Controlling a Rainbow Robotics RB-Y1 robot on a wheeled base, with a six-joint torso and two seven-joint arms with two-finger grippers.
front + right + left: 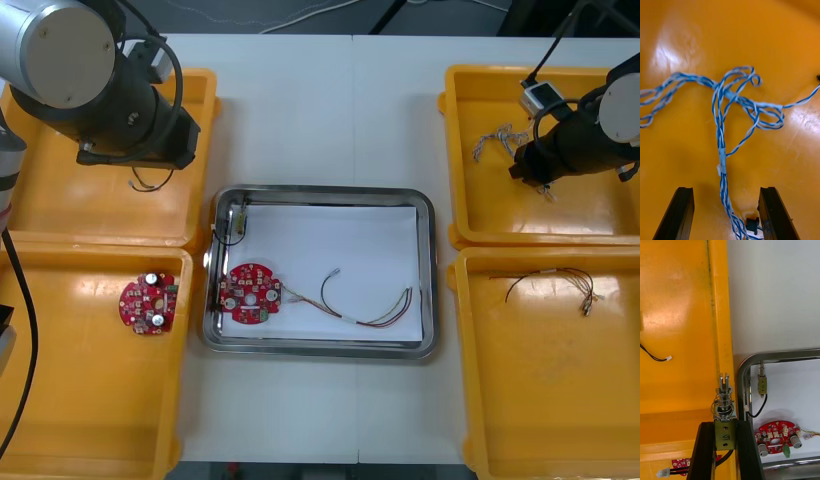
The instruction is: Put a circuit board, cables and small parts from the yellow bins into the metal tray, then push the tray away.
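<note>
My left gripper point(725, 427) is shut on a small metal part point(724, 410) with a spring, and a black lead trails down from that part. It hangs over the far left yellow bin point(60, 200), close to the wall facing the metal tray point(425, 205). In the tray lie a red circuit board point(250, 293), a red and yellow cable point(370, 310) and another small metal part point(762, 384) with a black lead. My right gripper point(726, 191) is open low over the far right bin point(590, 215), and the twisted blue and white cable point(720, 150) runs between its fingers.
A second circuit board point(150, 303) lies in the near left bin. A thin black cable point(550, 280) lies in the near right bin. A short black cable point(655, 356) rests on the far left bin's floor. Bare table shows beyond and in front of the tray.
</note>
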